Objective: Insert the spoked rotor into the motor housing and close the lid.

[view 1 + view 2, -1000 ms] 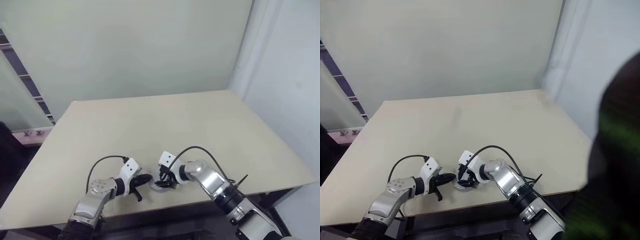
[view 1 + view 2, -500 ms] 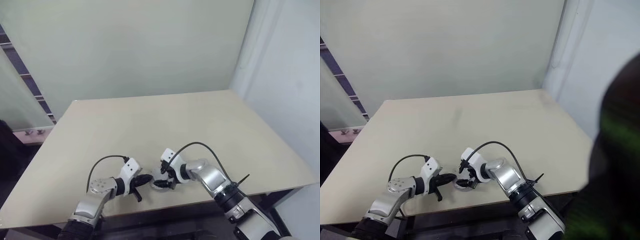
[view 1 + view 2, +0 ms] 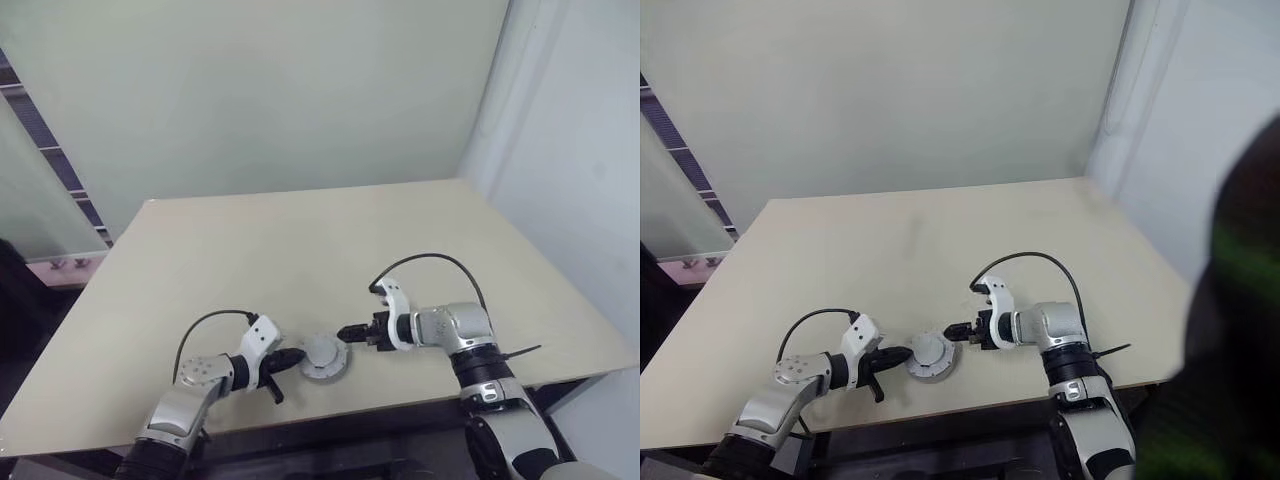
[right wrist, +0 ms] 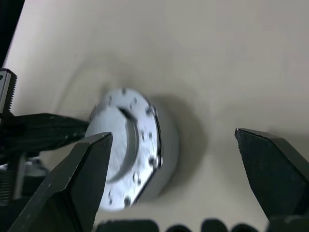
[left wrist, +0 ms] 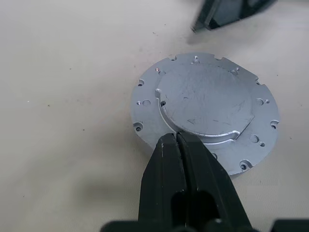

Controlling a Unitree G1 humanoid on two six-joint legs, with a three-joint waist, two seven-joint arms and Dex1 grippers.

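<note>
1. Motor housing (image 3: pixel 324 356), its grey lid (image 5: pixel 205 101) on top, lies on the beige surface (image 3: pixel 300 250) in the lower middle of the frame.
2. Left tool (image 3: pixel 290 357), fingers pressed together, touches the housing's left edge.
3. Right tool (image 3: pixel 345 333) is spread wide, empty, just right of the housing.

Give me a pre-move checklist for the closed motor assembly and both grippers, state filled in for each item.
1. Lid lies flat on the motor housing: ok.
2. Spoked rotor seated inside: cannot tell, the lid covers it.
3. Left gripper shut, tips at the lid's edge: ok.
4. Right gripper open and apart from the housing: ok.
5. Housing rests on the table, away from the edges: ok.
</note>
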